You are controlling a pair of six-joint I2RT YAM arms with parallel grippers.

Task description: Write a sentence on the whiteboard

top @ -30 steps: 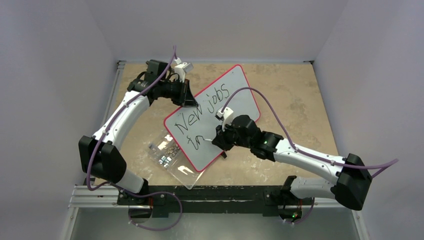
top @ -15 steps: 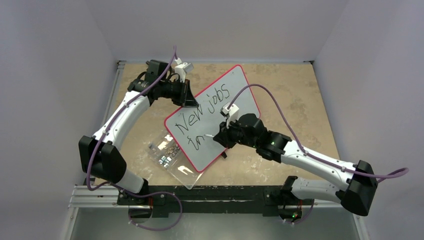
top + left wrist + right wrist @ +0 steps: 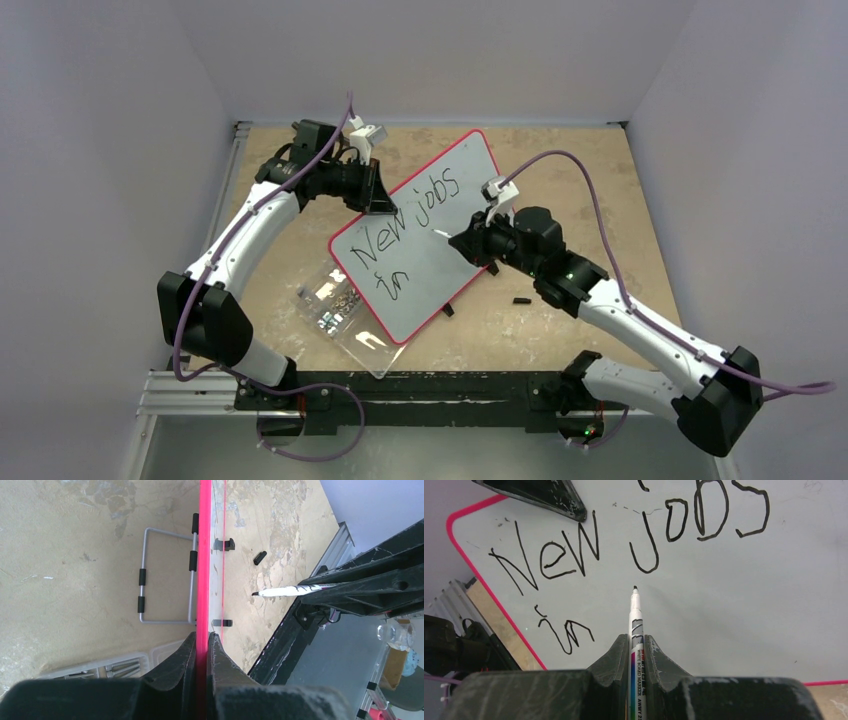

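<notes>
desk: mottled tan top, carries everything.
whiteboard: mid-desk, turned diagonally, red rim, looks propped on a wire stand at the back. Judged light, stiff and slick-faced, so likely to skid or rock under pen pressure. Best held by the bare rim, off the ink, which smears.
sentence: "New jobs" on the top line, only "in" below, so unfinished. The space right of "in" is blank.
screw box: clear plastic, just beside the board's near-left edge, partly under it.
left fingers: clamped together on the red rim at the board's far-left edge, near "New", bracing the board.
right fingers: closed tight on the marker barrel, over the board's right half.
marker: thin, stiff and light. The tip points just below the "j" and looks off the surface in the left wrist view.
black bit: loose on the desk right of the board, maybe the cap.
</notes>
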